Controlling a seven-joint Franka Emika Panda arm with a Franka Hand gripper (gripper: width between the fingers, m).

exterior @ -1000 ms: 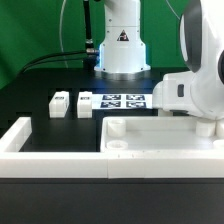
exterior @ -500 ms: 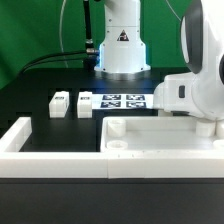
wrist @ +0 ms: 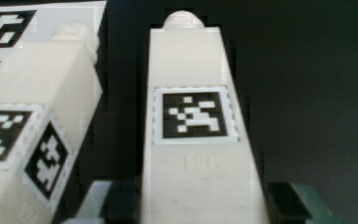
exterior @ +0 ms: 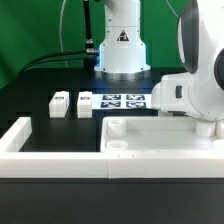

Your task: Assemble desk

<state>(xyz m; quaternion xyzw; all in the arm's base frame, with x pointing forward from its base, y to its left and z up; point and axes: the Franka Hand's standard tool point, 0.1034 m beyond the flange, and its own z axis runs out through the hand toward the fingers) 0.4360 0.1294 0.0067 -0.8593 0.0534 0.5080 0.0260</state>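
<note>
Surface: a black table (exterior: 40, 85) is seen, backed by a green backdrop (exterior: 25, 30) on the exterior view's left.
Robot base: a white robot base (exterior: 122, 45) is mounted at the far middle of the table, with dark cables beside it.
Marker board: the marker board (exterior: 120, 102) is laid flat in front of the base.
Short leg posts: two leg posts, one (exterior: 58, 104) and another (exterior: 86, 103), are stood side by side just beside the marker board, on the exterior view's left of it.
Border wall: a long low white border wall (exterior: 40, 145) is run along the near edge and turned back at the exterior view's left.
Tabletop slab: the white tabletop slab (exterior: 165, 140) is laid flat with its raised rim up, inside the wall on the exterior view's right; a round socket is seen at its near corner.
Arm: the white arm (exterior: 190, 90) is held low over the far right part of the slab.
Gripper: in the wrist view the gripper (wrist: 202, 205) is set astride a held-side leg post (wrist: 194, 110), a finger (wrist: 105, 205) being placed close on each side.
Grip state: whether the post is pressed by the fingers cannot be told.
Held-side leg post: a black-white tag is carried on its upper face, and black ground is seen along one side.
Neighbour post: a second tagged post (wrist: 43, 95) is laid just beside it, nearly parallel.
</note>
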